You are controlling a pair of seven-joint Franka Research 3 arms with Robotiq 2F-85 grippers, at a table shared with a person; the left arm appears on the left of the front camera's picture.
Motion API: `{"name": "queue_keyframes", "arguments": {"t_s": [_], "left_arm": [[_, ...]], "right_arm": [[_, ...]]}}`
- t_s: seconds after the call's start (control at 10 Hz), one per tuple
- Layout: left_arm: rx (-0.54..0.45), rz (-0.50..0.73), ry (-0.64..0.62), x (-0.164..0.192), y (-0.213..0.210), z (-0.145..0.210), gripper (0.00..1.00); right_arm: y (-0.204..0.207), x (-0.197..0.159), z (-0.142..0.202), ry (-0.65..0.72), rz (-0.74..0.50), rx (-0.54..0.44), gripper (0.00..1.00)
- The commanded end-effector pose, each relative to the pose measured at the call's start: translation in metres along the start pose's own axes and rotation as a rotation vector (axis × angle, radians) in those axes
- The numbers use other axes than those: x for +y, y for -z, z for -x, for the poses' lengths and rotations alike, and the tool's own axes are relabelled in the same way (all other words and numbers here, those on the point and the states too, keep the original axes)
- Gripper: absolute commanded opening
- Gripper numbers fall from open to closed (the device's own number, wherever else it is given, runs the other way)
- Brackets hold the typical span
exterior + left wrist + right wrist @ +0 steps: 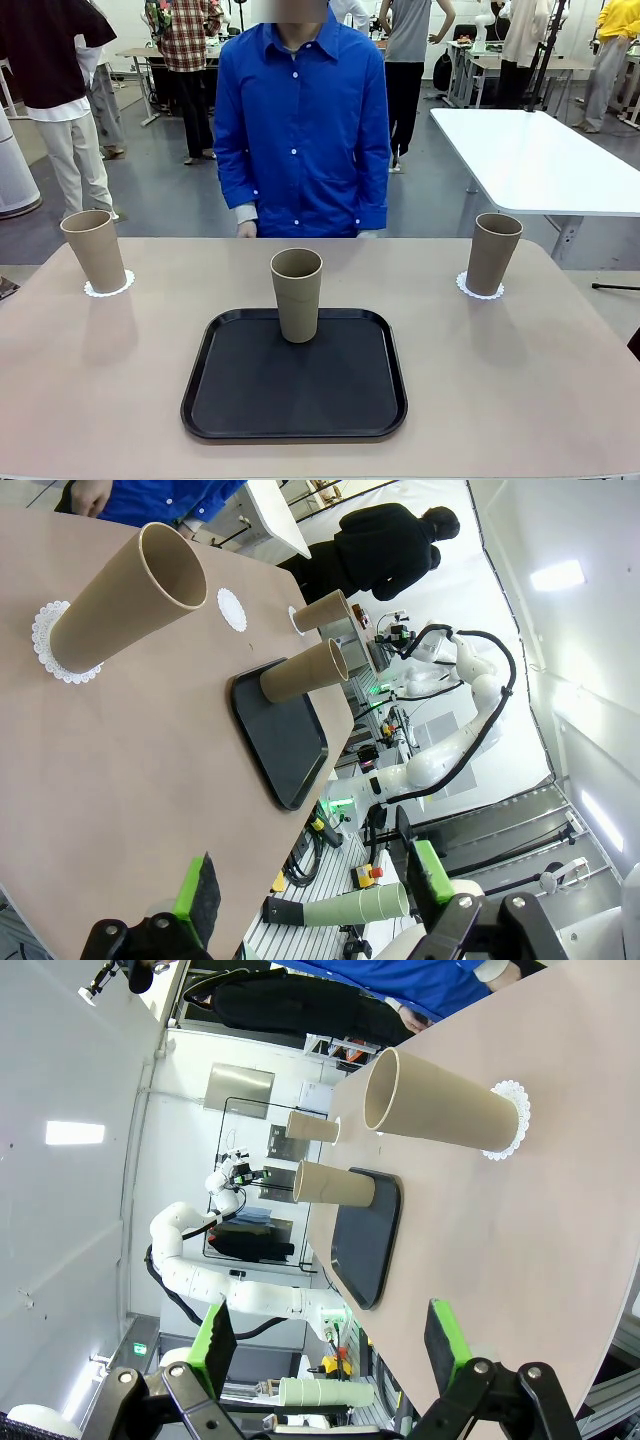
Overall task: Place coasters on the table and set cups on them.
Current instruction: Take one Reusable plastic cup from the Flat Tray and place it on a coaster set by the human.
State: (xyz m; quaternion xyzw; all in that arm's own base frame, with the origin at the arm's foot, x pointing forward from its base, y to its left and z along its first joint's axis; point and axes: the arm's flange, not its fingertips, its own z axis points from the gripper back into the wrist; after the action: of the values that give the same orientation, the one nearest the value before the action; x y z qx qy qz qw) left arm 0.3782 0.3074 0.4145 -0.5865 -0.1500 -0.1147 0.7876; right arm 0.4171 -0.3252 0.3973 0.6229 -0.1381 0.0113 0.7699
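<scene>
While both arms hang back off the table (120,400), we see the left gripper (310,895) and right gripper (330,1345) with jaws spread wide and holding nothing. Nearest us on the table, the black tray (295,400) carries the middle cup (297,295) upright at its twelve o'clock edge. Farther off, at ten o'clock, the left cup (95,250) stands on a coaster (108,289); at two o'clock, the right cup (493,253) stands on another coaster (479,291). A third, bare coaster (232,609) lies beyond the tray. A person (300,130) stands at twelve o'clock.
</scene>
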Motion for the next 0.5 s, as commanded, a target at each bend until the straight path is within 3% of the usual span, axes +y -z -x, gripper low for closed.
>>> {"name": "queue_keyframes", "arguments": {"t_s": [0.0,0.1,0.2,0.4], "left_arm": [[0.008,-0.083,0.162,-0.032,0.013,-0.004,1.0],[0.013,-0.153,0.346,-0.083,0.03,-0.011,1.0],[0.068,-0.202,0.448,-0.121,0.053,-0.027,1.0],[0.155,-0.354,0.608,-0.159,0.114,-0.049,1.0]], "right_arm": [[0.002,-0.001,0.002,0.004,0.0,-0.003,1.0],[0.002,-0.001,0.002,0.004,0.0,-0.003,1.0],[0.002,-0.001,0.002,0.004,0.0,-0.003,1.0],[0.002,-0.001,0.002,0.004,0.0,-0.003,1.0]]}}
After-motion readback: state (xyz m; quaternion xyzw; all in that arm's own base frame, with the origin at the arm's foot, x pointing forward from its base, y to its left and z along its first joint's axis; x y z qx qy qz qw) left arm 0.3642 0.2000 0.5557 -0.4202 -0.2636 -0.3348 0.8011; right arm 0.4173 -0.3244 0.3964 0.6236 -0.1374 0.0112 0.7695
